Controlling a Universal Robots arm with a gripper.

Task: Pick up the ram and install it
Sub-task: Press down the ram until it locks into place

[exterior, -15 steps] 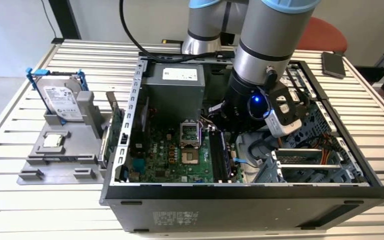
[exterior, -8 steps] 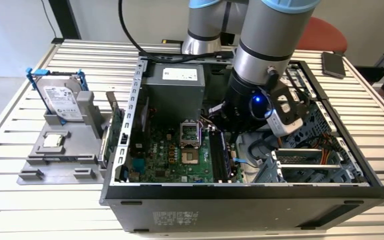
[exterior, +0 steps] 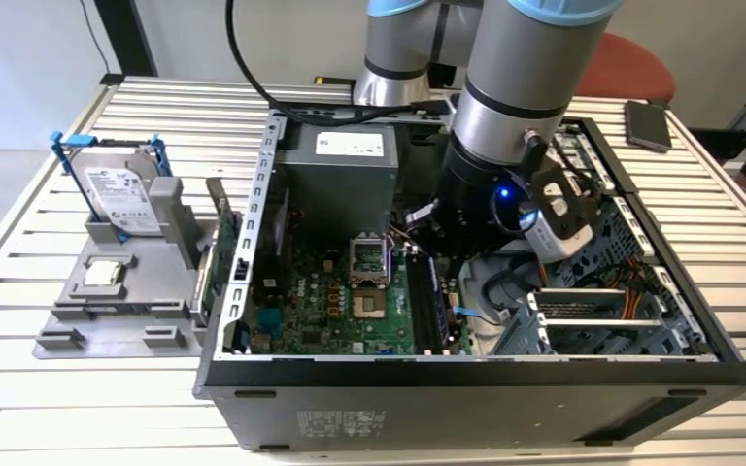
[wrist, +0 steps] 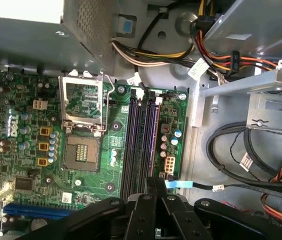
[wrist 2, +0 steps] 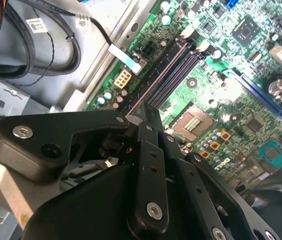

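My gripper [exterior: 427, 238] reaches down into the open computer case [exterior: 237, 291], above the motherboard [exterior: 327, 296]. In both wrist views its black fingers [wrist: 149, 186] are pressed together with no gap, over one end of the row of memory slots [wrist: 143, 140]. These slots [wrist 2: 173, 75] run as long dark parallel strips beside the empty processor socket [wrist: 82, 150]. I cannot pick out the ram: nothing shows between the fingertips [wrist 2: 147, 116], and I cannot tell whether a stick sits in one of the slots.
A grey tray [exterior: 114, 325] at the exterior view's left holds a hard drive [exterior: 124, 199] and a small square chip [exterior: 101, 274]. A green card [exterior: 226, 254] stands at the tray's edge. Cable bundles [wrist: 251, 150] and a drive cage [exterior: 593, 311] crowd the case beside the slots.
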